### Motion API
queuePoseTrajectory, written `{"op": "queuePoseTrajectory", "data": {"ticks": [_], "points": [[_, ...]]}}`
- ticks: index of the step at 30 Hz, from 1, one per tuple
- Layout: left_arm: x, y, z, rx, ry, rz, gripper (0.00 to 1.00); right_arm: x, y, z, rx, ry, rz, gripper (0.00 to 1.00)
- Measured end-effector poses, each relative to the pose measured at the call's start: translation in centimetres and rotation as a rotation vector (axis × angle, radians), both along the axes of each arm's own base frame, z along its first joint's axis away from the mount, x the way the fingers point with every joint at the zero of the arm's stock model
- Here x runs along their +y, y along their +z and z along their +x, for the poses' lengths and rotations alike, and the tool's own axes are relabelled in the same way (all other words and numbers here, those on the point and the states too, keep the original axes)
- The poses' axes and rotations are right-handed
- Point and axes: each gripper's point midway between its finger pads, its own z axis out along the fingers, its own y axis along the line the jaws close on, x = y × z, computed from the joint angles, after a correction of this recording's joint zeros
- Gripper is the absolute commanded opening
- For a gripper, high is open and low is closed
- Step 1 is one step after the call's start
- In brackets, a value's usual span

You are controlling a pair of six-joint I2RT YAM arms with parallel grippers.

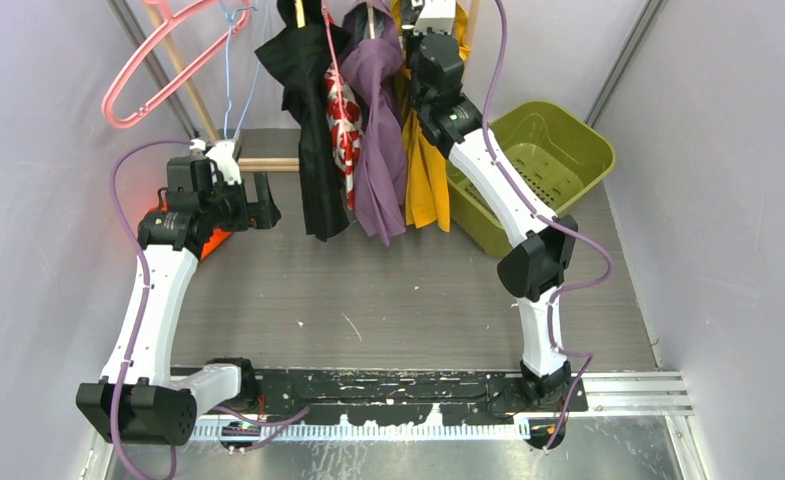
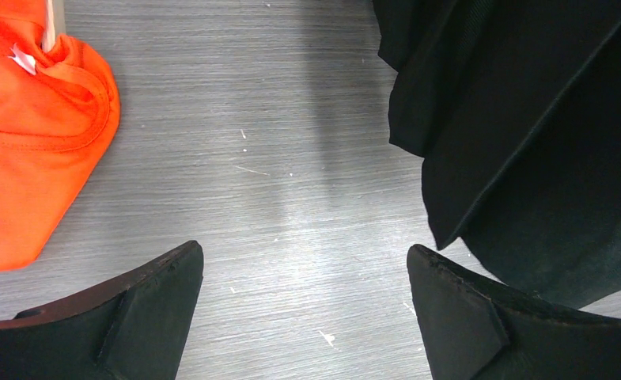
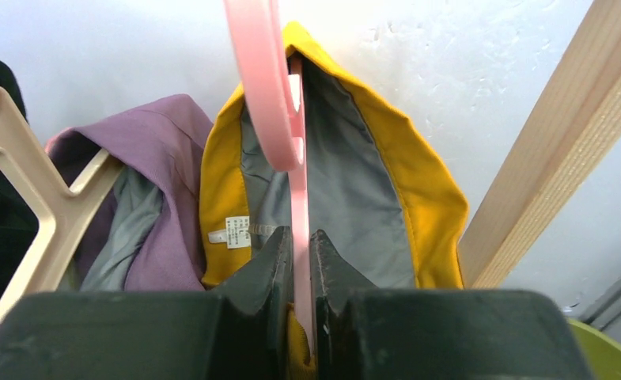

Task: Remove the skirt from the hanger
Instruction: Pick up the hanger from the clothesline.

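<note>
At the back of the counter (image 1: 388,300), the yellow skirt (image 3: 418,190) hung on its pink hanger (image 3: 263,87), seemingly high enough for the cloth to be drawn down off it. The right end effector (image 3: 301,261) pinched the hanger's stem, likely to steady it. The left end effector (image 2: 303,261) gaped wide and empty beside a black garment (image 2: 528,119).

Pale lilac walls (image 1: 28,250), grey wood-grain table (image 1: 368,300), wooden rack post (image 3: 544,150), even light
</note>
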Motion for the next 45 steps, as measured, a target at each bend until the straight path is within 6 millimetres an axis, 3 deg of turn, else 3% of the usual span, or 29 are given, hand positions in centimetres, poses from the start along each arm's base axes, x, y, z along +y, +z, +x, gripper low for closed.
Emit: {"op": "queuePoseTrajectory", "data": {"ticks": [16,35,45], "points": [[0.1,-0.1,0.1,0.004,0.007,0.001,1.0,-0.6,0.6,1.3,-0.097,-0.169,-0.312,0.01],[0.1,-0.6,0.5,0.012,0.01,-0.001,1.0,-0.3,1.2,0.1,-0.147,-0.257,-0.456,0.01],[0.2,-0.7,-0.3,0.004,0.015,0.002,1.0,-0.3,1.9,-0.6,-0.158,-0.292,-0.495,0.01]]}}
